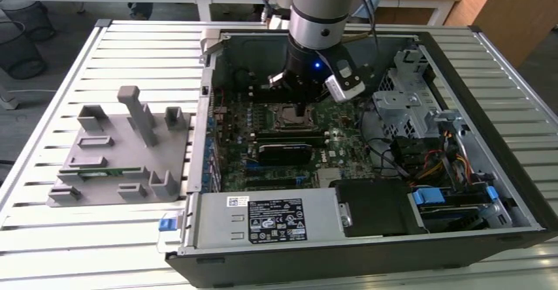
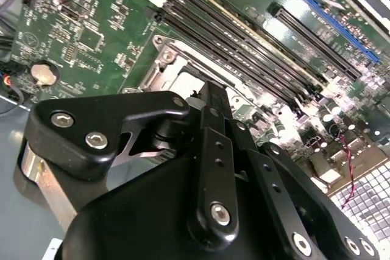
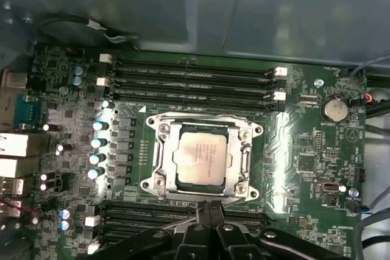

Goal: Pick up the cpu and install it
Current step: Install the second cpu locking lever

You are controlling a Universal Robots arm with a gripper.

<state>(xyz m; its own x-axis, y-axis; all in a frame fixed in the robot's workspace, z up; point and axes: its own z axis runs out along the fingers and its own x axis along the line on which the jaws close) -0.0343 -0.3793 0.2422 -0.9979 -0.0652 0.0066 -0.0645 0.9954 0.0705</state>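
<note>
The cpu (image 3: 203, 159), a flat silver square with a pale rim, lies inside the metal socket frame (image 3: 159, 131) on the green motherboard (image 3: 304, 150). In the first wrist view my gripper (image 3: 207, 211) hangs just off the socket's edge. Its two black fingers are pressed together and hold nothing. In the exterior view the gripper (image 1: 302, 110) reaches down into the open computer case, right over the socket (image 1: 286, 115). The second wrist view looks past the black finger linkage (image 2: 210, 150) to the socket frame (image 2: 166, 56) below.
Black memory slots (image 3: 189, 77) flank the socket on two sides. The case (image 1: 366, 244) also holds a power supply (image 1: 270, 218), a metal drive cage (image 1: 406, 100) and cables (image 1: 436, 166). A grey fixture (image 1: 122, 153) with a green memory stick (image 1: 104, 170) sits at the exterior view's left.
</note>
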